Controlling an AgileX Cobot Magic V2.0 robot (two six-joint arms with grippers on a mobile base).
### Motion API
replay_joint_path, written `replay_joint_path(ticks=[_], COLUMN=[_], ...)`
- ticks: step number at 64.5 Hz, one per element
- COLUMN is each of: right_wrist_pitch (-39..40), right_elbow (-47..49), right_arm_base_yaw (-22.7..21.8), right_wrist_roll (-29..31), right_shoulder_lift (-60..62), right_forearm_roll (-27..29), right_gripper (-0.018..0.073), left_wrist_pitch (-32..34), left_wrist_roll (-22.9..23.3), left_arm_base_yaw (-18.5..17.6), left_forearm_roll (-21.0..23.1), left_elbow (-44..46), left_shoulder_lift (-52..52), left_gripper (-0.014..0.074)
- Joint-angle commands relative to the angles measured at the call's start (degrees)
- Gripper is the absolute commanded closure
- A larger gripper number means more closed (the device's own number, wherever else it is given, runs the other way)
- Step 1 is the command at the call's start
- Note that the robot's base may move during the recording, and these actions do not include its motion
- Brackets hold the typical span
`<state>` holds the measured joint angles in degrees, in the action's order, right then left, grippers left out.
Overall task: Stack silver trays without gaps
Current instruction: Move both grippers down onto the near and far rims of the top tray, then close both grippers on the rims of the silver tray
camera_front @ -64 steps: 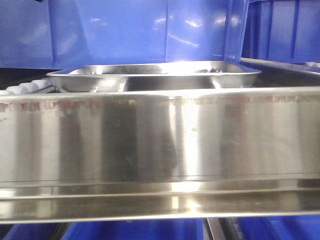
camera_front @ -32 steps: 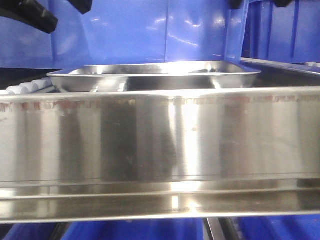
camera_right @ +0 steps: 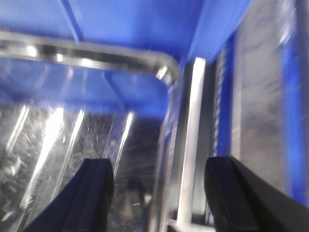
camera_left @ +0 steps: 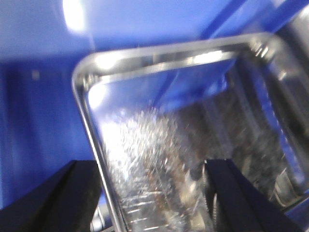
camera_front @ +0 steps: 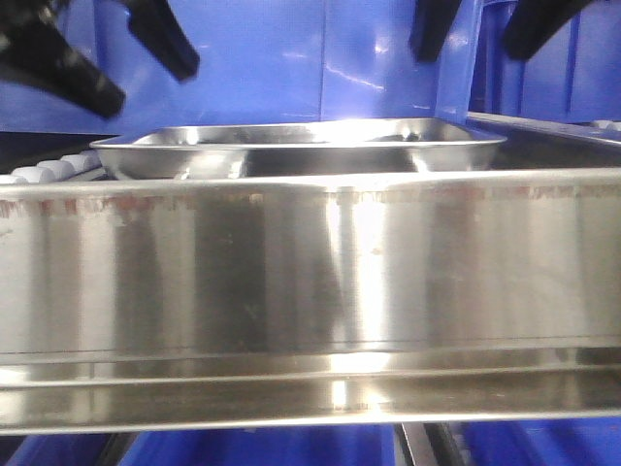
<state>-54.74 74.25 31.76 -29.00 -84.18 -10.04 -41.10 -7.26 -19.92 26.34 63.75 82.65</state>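
Hands released: left hand (camera_left: 152,193), right hand (camera_right: 161,193) above opposite rims of silver tray (camera_front: 301,146).

shelf rail (camera_front: 310,272) in front, silver tray (camera_front: 291,160) behind — bins (camera_front: 272,58) rearmost

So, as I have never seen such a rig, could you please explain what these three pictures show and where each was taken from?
This is a two-armed robot on a mobile base. The front picture looks ahead from low down. A steel rail fills the foreground, one shiny silver tray sits behind it, and blue bins stand at the back. The black prongs at the top belong to the left gripper and right gripper. The two blurry pictures come from cameras on the wrists, looking past the fingers. Each open gripper straddles one side rim of the tray. Nothing is held yet.
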Motion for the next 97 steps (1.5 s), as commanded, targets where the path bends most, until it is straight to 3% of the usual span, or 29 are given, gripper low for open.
replay_joint_path(ticks=[1, 11, 41, 97], right_wrist_pitch=[-0.21, 0.19, 0.53, 0.57], right_elbow=[0.58, 0.58, 0.58, 0.58], right_arm_base_yaw=[0.18, 0.18, -2.43, -2.55], right_wrist_roll=[-0.04, -0.04, -0.04, 0.73], right_shoulder_lift=[-1.2, -2.06, -5.43, -9.37], right_forearm_roll=[0.21, -0.38, 0.53, 3.87], right_gripper=[0.0251, 0.0251, 0.0251, 0.0252], left_wrist_pitch=[0.0, 1.65, 1.23, -2.34], left_wrist_roll=[0.39, 0.39, 0.47, 1.94], left_arm_base_yaw=[-0.41, -0.41, -0.41, -0.41], left_forearm_roll=[0.07, -2.4, -2.29, -0.62], left_elbow=[0.41, 0.41, 0.41, 0.41], left_shoulder_lift=[0.66, 0.87, 4.57, 7.27], left_gripper=[0.0232, 0.0232, 0.0232, 0.0246])
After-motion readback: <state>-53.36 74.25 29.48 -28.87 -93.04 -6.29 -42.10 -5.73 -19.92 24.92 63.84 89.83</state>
